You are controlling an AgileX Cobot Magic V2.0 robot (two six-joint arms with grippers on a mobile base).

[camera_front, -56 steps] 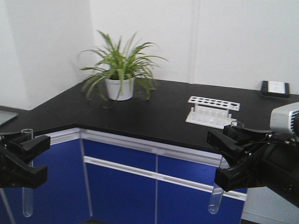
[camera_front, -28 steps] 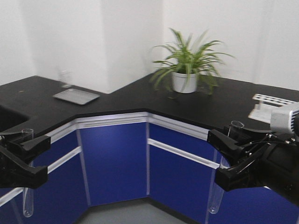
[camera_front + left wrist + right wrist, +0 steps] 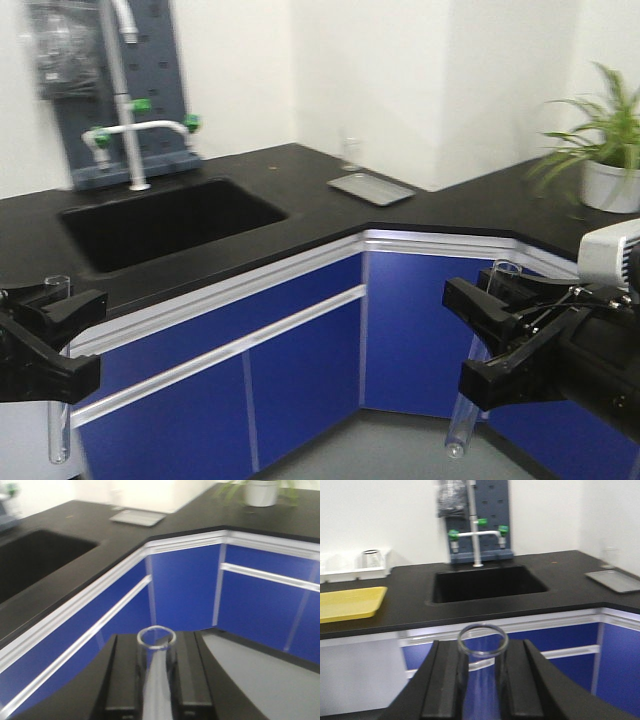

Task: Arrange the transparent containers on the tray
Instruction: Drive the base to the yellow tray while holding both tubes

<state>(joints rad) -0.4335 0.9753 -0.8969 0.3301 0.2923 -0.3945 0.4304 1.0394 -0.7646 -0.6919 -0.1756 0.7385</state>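
1. Swinging left since a second ago, my view has lost the white tube rack, pushed the potted plant (image 3: 605,150) to the far right edge and brought a sink into sight. Both grips look unchanged.
2. My left hand (image 3: 85,340) is clamped on the left test tube (image 3: 58,430), which stands upright with its rim above my fingers and its round bottom hanging below. I judge that gripping it just below the rim keeps it vertical while the base turns.
3. My right hand (image 3: 460,340) is closed the same way on the right test tube (image 3: 462,425), which leans slightly, open rim uppermost.
4. Both tubes hang in front of the table and its cabinets, above the height of the table (image 3: 300,175) top, touching nothing but my fingers.
5. Beyond them the table carries the black sink (image 3: 170,220) and a flat grey metal tray (image 3: 370,187), with the faucet (image 3: 125,90) behind the sink.
6. The yellow tray (image 3: 350,602) shows only in my right wrist view. It lies on the table left of the sink, well apart from both tubes, with white bins (image 3: 350,570) just behind it. I judge this is transit: carrying is unfinished and placing has not begun.
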